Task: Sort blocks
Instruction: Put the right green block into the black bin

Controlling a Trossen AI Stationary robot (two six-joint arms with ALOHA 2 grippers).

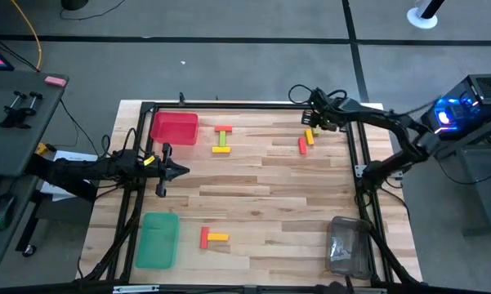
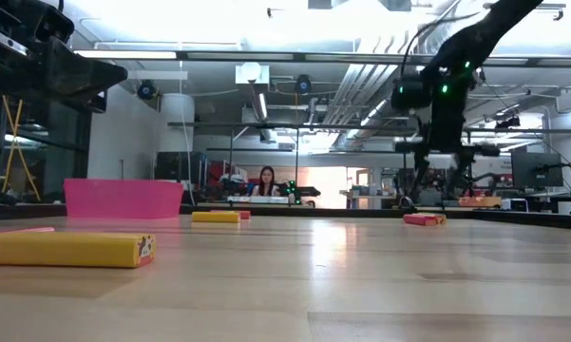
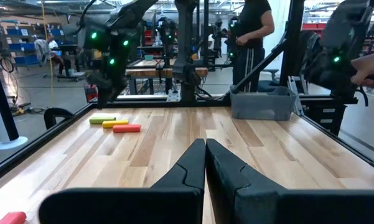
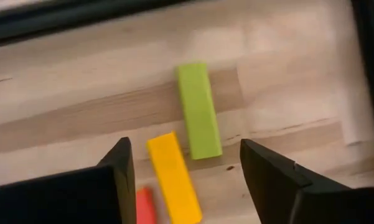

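Note:
Three groups of small blocks lie flat on the wooden table. Far right, a green block (image 4: 199,111), a yellow block (image 4: 173,177) and a red block (image 4: 146,205) lie side by side. My right gripper (image 4: 187,163) hovers open above them (image 1: 317,122), its fingers standing either side of the green and yellow blocks and touching nothing. A red, green and yellow group (image 1: 222,139) lies beside the red tray. A red and yellow pair (image 1: 213,237) lies near the green tray. My left gripper (image 1: 180,171) waits shut at the table's left (image 3: 205,152).
The red tray (image 1: 174,128) sits far left, the green tray (image 1: 157,239) near left and the clear tray (image 1: 349,245) near right. A black frame (image 1: 253,104) borders the table. People stand in the room beyond. Bare wood spans the table's middle.

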